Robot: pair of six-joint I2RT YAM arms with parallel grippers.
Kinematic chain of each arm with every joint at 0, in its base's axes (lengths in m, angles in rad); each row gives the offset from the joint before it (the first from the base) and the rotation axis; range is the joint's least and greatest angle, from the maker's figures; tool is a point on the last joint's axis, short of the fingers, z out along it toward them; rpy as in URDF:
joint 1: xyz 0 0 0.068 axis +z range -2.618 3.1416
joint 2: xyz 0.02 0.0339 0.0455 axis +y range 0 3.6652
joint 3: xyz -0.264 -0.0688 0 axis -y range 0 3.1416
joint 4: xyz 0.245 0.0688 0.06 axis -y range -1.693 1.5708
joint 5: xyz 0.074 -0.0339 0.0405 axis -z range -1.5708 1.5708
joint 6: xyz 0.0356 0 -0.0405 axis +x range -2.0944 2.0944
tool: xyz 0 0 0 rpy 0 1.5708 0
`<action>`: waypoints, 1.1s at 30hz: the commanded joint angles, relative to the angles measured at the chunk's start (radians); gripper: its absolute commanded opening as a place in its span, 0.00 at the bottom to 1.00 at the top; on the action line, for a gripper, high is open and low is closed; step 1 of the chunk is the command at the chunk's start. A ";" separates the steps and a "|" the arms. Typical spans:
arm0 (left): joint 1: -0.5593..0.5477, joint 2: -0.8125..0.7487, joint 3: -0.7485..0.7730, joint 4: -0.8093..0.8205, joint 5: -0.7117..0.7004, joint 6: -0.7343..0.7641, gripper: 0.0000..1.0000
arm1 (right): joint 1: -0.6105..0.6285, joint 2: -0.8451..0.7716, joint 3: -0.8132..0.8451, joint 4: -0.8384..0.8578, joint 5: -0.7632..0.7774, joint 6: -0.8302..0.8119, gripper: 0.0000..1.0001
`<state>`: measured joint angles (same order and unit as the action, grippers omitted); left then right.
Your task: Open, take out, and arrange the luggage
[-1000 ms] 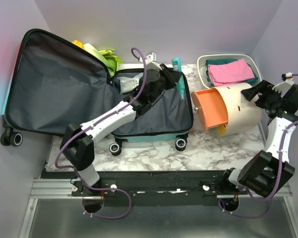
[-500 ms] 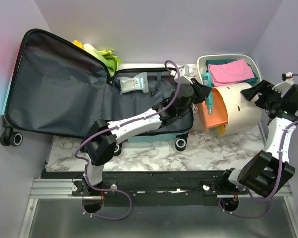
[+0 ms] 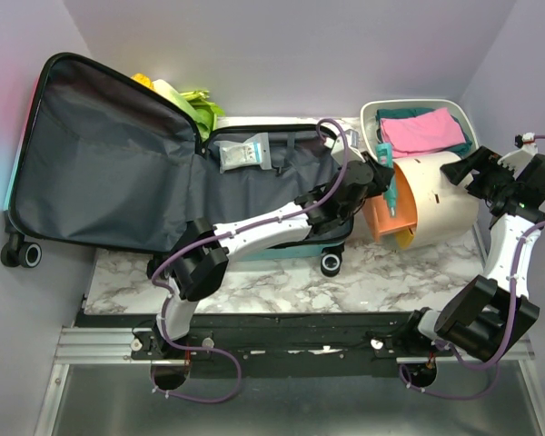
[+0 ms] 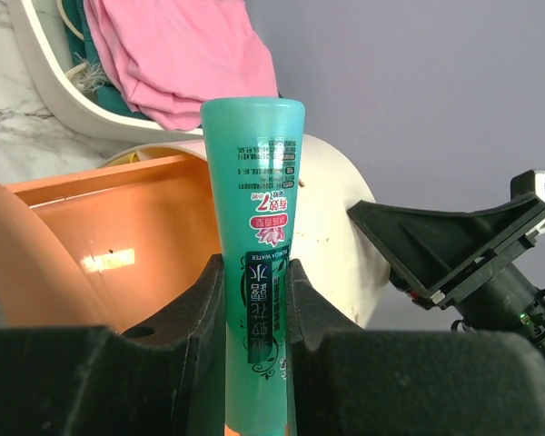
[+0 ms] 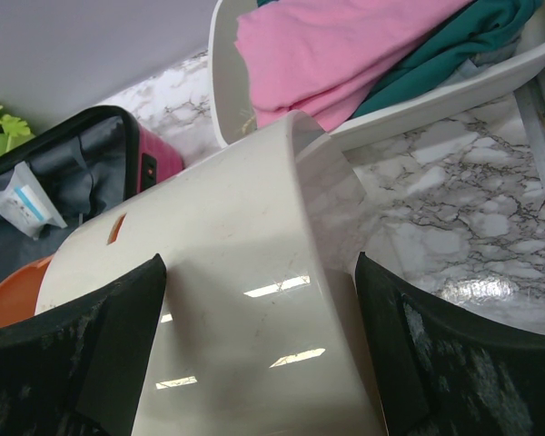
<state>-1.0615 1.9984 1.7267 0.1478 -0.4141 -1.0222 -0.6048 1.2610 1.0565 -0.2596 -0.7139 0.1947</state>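
Observation:
The luggage (image 3: 118, 173) lies open on the left of the table, its dark grey lining up and its lid leaning back. My left gripper (image 3: 381, 177) (image 4: 254, 272) is shut on a teal tube (image 3: 391, 188) (image 4: 254, 209). The tube's end sits at the orange mouth (image 3: 381, 207) (image 4: 118, 245) of a cream bin (image 3: 440, 204) (image 5: 236, 318). The bin lies tipped on its side, mouth towards the luggage. My right gripper (image 3: 477, 177) (image 5: 259, 272) clasps the bin's closed end, with a finger pressed on each side.
A white tray (image 3: 372, 118) (image 5: 220, 82) holding pink and teal clothes stands at the back right, just behind the bin. A small clear packet (image 3: 243, 151) lies in the luggage's lower half. Green and yellow items (image 3: 186, 100) sit behind the luggage against the wall.
My left arm has swung right from over the luggage, carrying the teal tube to the bin's orange mouth. The right arm and the bin have stayed still.

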 commanded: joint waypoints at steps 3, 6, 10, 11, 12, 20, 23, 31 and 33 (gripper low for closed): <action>-0.041 0.033 0.068 -0.102 -0.118 -0.027 0.00 | 0.013 0.017 -0.035 -0.076 0.002 0.000 0.91; -0.043 0.034 0.064 -0.139 -0.147 -0.058 0.00 | 0.014 0.012 -0.036 -0.076 -0.002 -0.003 0.91; -0.043 0.034 0.068 -0.138 -0.158 -0.044 0.01 | 0.014 0.014 -0.035 -0.076 0.001 -0.003 0.91; -0.045 0.037 0.076 -0.143 -0.160 -0.039 0.08 | 0.014 0.014 -0.035 -0.076 -0.001 -0.001 0.91; -0.045 0.037 0.085 -0.146 -0.161 -0.033 0.25 | 0.014 0.015 -0.035 -0.076 -0.001 -0.001 0.91; -0.045 0.033 0.080 -0.134 -0.147 -0.012 0.59 | 0.014 0.014 -0.035 -0.076 -0.001 -0.001 0.91; -0.045 0.028 0.076 -0.132 -0.146 -0.010 0.62 | 0.014 0.012 -0.035 -0.076 -0.001 0.000 0.91; -0.046 0.002 0.079 -0.053 -0.046 0.135 0.84 | 0.014 0.014 -0.035 -0.076 -0.001 -0.001 0.91; -0.046 -0.004 0.138 -0.065 0.015 0.204 0.99 | 0.014 0.015 -0.035 -0.076 -0.001 -0.003 0.91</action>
<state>-1.1034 2.0136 1.8061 0.1020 -0.5186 -0.9848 -0.6018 1.2610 1.0550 -0.2581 -0.7151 0.2020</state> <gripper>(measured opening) 0.839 0.913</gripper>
